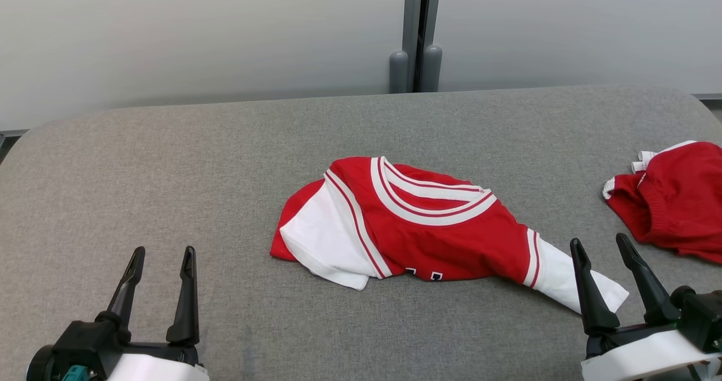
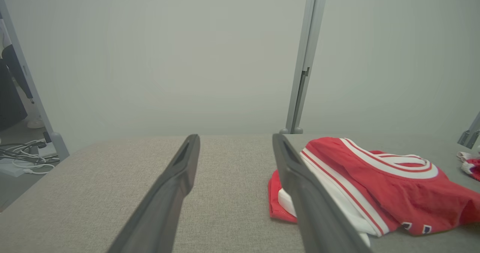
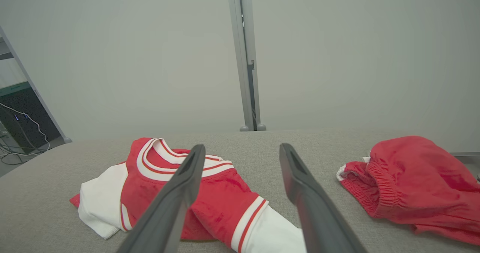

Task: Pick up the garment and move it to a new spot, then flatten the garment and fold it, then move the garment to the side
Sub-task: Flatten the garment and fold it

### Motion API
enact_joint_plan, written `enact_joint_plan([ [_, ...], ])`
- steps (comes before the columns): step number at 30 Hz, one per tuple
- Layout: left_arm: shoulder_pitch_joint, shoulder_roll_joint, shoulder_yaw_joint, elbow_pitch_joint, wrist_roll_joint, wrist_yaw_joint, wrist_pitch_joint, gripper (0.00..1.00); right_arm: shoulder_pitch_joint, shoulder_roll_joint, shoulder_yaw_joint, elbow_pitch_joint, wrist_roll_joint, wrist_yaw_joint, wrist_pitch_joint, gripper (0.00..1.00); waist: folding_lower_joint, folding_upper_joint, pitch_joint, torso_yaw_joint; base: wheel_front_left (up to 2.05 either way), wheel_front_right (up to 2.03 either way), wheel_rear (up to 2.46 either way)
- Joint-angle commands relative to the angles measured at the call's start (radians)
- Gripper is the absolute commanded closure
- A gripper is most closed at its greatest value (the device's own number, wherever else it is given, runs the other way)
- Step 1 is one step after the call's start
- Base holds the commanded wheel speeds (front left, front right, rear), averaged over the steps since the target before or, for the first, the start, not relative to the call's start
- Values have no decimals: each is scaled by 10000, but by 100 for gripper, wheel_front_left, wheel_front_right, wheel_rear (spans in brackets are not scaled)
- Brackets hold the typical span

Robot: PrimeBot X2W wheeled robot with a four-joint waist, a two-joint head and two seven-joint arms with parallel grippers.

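The garment (image 1: 428, 223) is a red shirt with white sleeves and a white-striped collar, lying crumpled in the middle of the grey table (image 1: 169, 172). In the left wrist view the garment (image 2: 375, 181) lies to the right of the fingers; in the right wrist view the garment (image 3: 210, 193) lies ahead and to the left. My left gripper (image 1: 161, 257) stands open at the lower left, well apart from the shirt. At the lower right my right gripper (image 1: 601, 245) is open, with nothing between its fingers, just beside the shirt's right white sleeve.
A second red piece of clothing with an elastic waistband (image 1: 677, 200) lies at the table's right edge, also in the right wrist view (image 3: 412, 178). Grey partition panels and a post (image 1: 415, 36) stand behind the table. Cables lie on the floor (image 2: 22, 155) at the left.
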Motion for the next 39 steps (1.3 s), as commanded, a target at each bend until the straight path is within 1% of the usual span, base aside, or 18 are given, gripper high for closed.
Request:
enact_joint_plan([
  [1, 133, 80, 7, -43, -21, 52, -3, 0, 132, -5, -29, -73, 4, 3, 31, 0, 0, -1, -5, 10, 0, 0, 0],
  [16, -105, 66, -118, -124, -26, 69, 11, 0, -29, 67, -125, -21, 61, 3, 71, 0, 0, -1, 73, 181, 0, 0, 0],
  [20, -301, 62, -209, -135, -2, -22, 4, 0, -256, -44, -224, 159, 200, 3, 45, 0, 0, -1, 214, 414, 0, 0, 0],
  [26, -646, -43, -271, -129, -33, -139, -86, 0, -1021, -378, -118, 738, 534, 3, 190, 0, 0, -1, 742, 1029, 0, 0, 0],
  [28, -794, -139, -318, -68, -51, -191, -113, 0, -1420, -591, 188, 975, 682, 3, 323, 0, 0, -1, 990, 1298, 0, 0, 0],
  [29, -942, -240, -337, 51, -59, -241, -182, 0, -1839, -849, 660, 1294, 801, 5, 491, 0, 0, -1, 1170, 1526, 0, 0, 0],
  [32, -1188, -385, -388, 256, -76, -399, -261, 0, -2508, -1280, 1519, 1744, 1061, 3, 786, 0, 0, -1, 1448, 1880, 0, 0, 0],
  [33, -1188, -385, -388, 256, -76, -399, -261, 0, -2508, -1280, 1519, 1744, 1061, 3, 786, 0, 0, -1, 1448, 1880, 0, 0, 0],
  [39, -1577, -687, -432, 700, -16, -681, -389, 0, -3723, -2156, 3035, 2632, 1743, 3, 1255, 0, 0, -1, 1807, 2439, 0, 0, 0],
])
